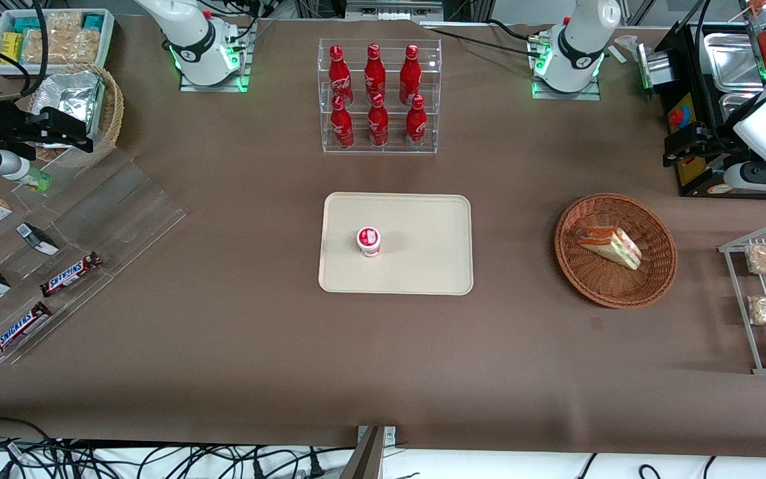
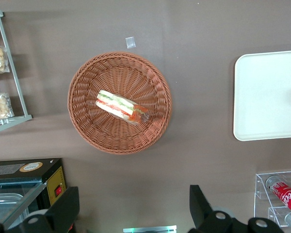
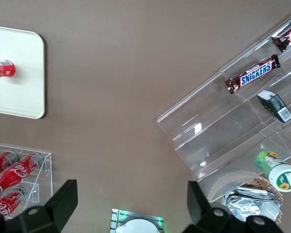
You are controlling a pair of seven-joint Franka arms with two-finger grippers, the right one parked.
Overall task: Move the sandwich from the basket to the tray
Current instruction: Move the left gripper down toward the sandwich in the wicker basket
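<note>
Item: sandwich (image 2: 121, 107), lying in the basket (image 2: 87, 126), untouched. Pincer (image 2: 133, 206): spread wide, empty, high above the worktop beside the basket. Step: approach. You must next descend over the wedge, then carry it to the tray (image 1: 423, 219).

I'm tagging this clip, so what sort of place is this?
Probably a mock snack shop in a robot lab: cola rack, Snickers display, sandwich in a basket. The open hand hangs beside the basket.
</note>
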